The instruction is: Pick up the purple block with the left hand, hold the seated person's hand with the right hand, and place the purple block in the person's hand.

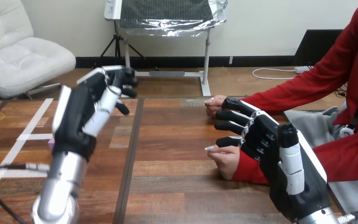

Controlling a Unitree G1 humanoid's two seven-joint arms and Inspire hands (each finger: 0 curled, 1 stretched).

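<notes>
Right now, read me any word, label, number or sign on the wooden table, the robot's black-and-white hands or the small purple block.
None readable. No text stands on the wooden table, its white tape strips, the left hand or the right hand. The small purple block is mostly hidden behind the left hand, so any mark there cannot be told.

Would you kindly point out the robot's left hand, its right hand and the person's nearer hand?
left hand point(80, 117): head view, black middle part.
right hand point(266, 135): head view, black part behind the fingers.
person's nearer hand point(226, 162): head view, middle of the hand.
</notes>
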